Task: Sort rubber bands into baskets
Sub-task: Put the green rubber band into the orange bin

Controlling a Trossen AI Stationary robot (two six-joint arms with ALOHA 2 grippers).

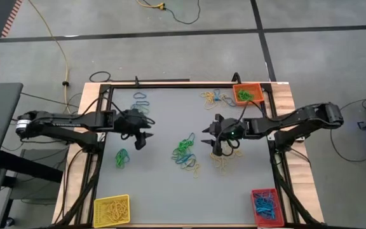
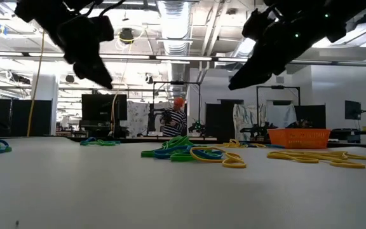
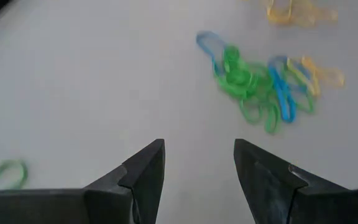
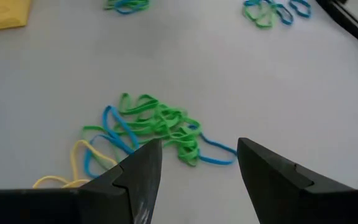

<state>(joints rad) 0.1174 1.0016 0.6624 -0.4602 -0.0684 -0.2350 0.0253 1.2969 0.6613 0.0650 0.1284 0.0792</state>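
Both arms are over the grey tabletop (image 1: 164,191), reaching in from opposite side edges, and I see nothing held by either. The left end effector (image 1: 141,141) hangs above the surface left of centre, its fingers (image 3: 143,173) apart with bare tabletop between them. The right end effector (image 1: 215,143) hangs right of centre, its fingers (image 4: 140,175) likewise apart and empty. Between the two lies the main green and blue tangle of rubber bands (image 1: 185,152), flat on the tabletop near the centre; from the right wrist camera it sits just ahead of the fingertips, from the left wrist camera farther ahead. A loose yellow cluster (image 1: 224,162) lies just beside and partly beneath the right end effector. A small green clump (image 1: 121,157) sits near the left end effector, toward the left edge. A few blue and green loops (image 1: 141,100) lie near the far edge, and a mixed scatter (image 1: 212,98) lies just beside the orange basket (image 1: 247,94) in the far right corner. The yellow basket (image 1: 111,210) is at the near left corner with yellow bands in it; the red basket (image 1: 265,205) at the near right corner holds blue ones. In the low camera both end effectors clear the surface.
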